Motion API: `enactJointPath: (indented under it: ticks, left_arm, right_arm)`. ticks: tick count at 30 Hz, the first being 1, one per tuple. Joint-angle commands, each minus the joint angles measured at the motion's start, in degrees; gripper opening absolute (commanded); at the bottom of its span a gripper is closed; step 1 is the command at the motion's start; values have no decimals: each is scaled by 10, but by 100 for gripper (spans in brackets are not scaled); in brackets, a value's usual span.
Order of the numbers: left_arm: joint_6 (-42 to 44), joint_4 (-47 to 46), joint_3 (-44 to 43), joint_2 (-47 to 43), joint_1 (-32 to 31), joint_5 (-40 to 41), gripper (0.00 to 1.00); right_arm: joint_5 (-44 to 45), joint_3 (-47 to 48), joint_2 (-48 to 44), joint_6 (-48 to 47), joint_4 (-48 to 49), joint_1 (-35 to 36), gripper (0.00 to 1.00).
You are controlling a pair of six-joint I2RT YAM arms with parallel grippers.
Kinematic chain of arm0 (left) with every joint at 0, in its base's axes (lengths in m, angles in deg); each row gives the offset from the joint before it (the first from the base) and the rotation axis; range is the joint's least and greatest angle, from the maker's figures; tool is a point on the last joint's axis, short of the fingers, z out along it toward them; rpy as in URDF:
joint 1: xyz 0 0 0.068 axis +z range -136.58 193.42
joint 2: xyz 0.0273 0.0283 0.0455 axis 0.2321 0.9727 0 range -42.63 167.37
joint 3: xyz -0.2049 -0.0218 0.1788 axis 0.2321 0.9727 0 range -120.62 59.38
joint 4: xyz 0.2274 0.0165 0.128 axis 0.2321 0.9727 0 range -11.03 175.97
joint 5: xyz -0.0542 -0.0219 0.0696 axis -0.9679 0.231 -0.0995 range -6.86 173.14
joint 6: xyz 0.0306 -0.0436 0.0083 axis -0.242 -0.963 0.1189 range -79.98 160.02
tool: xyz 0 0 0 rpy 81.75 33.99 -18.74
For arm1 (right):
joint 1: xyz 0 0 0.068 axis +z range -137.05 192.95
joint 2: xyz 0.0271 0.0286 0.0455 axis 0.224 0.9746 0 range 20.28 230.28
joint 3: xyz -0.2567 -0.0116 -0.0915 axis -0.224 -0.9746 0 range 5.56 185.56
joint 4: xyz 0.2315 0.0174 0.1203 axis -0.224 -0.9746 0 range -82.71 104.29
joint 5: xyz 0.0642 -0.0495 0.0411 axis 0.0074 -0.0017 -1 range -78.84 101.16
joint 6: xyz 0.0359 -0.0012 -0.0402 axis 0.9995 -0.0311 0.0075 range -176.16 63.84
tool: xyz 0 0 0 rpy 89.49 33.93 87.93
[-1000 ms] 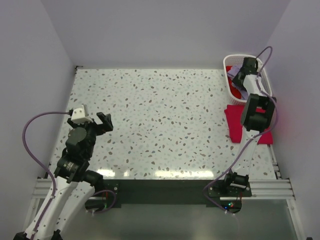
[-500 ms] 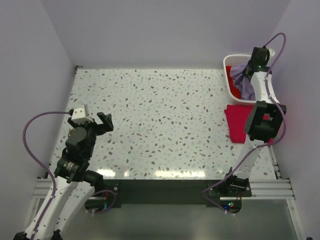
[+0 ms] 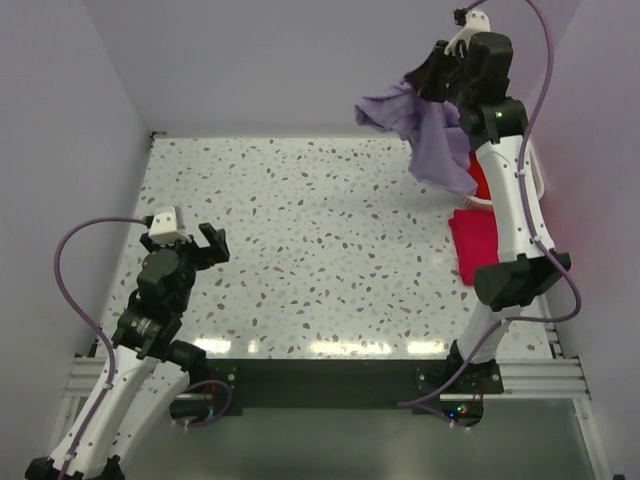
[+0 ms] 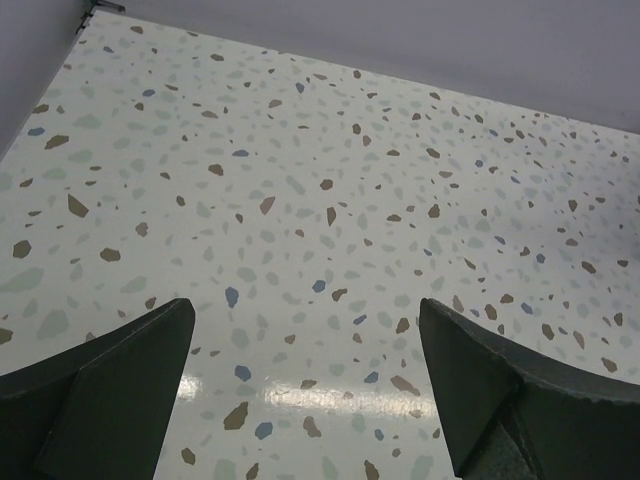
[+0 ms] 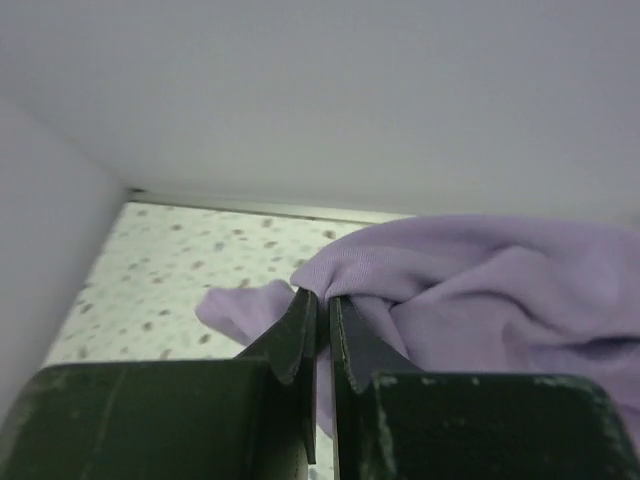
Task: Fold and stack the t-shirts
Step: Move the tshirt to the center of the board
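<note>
The right jaws are pinched shut on a fold of the purple shirt (image 3: 435, 140), held high over the bench (image 3: 300, 230) at about 1 o'clock, hem dangling. It is best carried toward the centre and lowered slowly so it spreads flat. A red shirt (image 3: 478, 245) lies by the 3 o'clock edge, and the middle is open. The left jaws gape wide, empty, at 8 o'clock.

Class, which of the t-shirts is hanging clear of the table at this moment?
The purple t-shirt, dangling from the shut right gripper high over the far right corner; the red t-shirt lies flat on the table.
</note>
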Motion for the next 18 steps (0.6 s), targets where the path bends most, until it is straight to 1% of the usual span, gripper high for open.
enactJointPath:
  ticks: [1, 2, 3, 4, 6, 7, 8, 9, 10, 11, 12, 13, 15, 16, 18]
  left_arm:
    - [2, 0, -10, 25, 6, 1, 100]
    - [0, 3, -12, 29, 8, 2, 100]
    - [-1, 7, -14, 33, 9, 3, 100]
    - [-2, 9, -15, 37, 9, 3, 100]
    - [-4, 11, -15, 40, 9, -1, 100]
    - [-5, 14, -17, 41, 9, -2, 100]
    - [-6, 14, -16, 41, 9, -3, 100]
    - [-6, 14, -15, 40, 9, -4, 100]
    - [-6, 14, -15, 41, 9, -4, 100]
    - [-6, 14, -13, 41, 9, -6, 100]
    - [-6, 12, -14, 42, 9, -10, 100]
    - [-6, 12, -14, 47, 9, -11, 100]
    - [-6, 7, -13, 54, 9, -18, 100]
    - [-6, 6, -12, 63, 9, -21, 100]
    - [-8, 4, -12, 77, 9, -39, 100]
  right_arm:
    - [-160, 27, -67, 29, 87, 28, 0]
    - [-185, 8, -91, 41, 107, 31, 0]
    - [-191, -16, -104, 51, 146, 33, 0]
    - [-193, -76, -116, 68, 156, 33, 0]
    - [-221, -140, -154, 76, 168, 33, 0]
    - [-228, -204, -168, 79, 163, 32, 0]
    - [-236, -242, -182, 83, 160, 33, 1]
    - [-265, -285, -214, 92, 161, 36, 6]
    - [-278, -371, -229, 95, 160, 39, 22]
    - [-293, -412, -241, 92, 151, 43, 33]
    - [-299, -446, -264, 82, 104, 53, 45]
    - [-287, -513, -276, 49, 84, 62, 59]
    - [-242, -580, -309, 21, 50, 83, 65]
    - [-190, -643, -345, 16, 48, 87, 68]
    - [-155, -692, -373, -3, 29, 92, 70]
